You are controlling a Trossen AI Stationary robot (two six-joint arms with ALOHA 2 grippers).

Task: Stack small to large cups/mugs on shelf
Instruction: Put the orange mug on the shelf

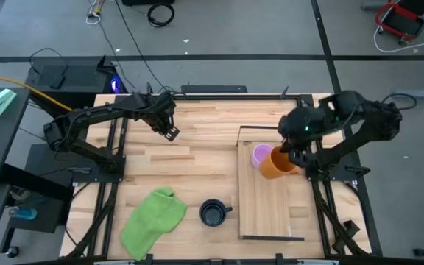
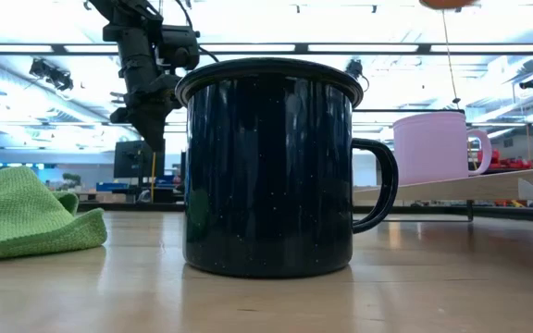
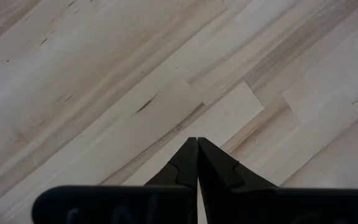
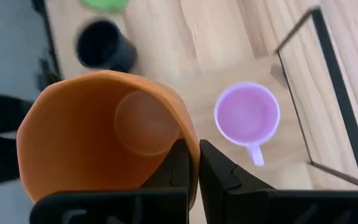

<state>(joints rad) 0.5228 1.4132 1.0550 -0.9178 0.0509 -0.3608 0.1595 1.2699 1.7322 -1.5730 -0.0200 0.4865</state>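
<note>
While lifted, right gripper [image 4: 197, 163] clamps orange mug [image 4: 98, 134].

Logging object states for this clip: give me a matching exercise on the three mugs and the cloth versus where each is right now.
Things:
1. purple mug
2. orange mug
3. black mug
4. green cloth

States:
A. crumpled on the table near its front edge, beside the black mug
B. standing on the shelf
C. held by its rim in the right gripper, above the shelf
D. upright on the table, off the shelf

Pairs: 1-B, 2-C, 3-D, 4-A
</note>
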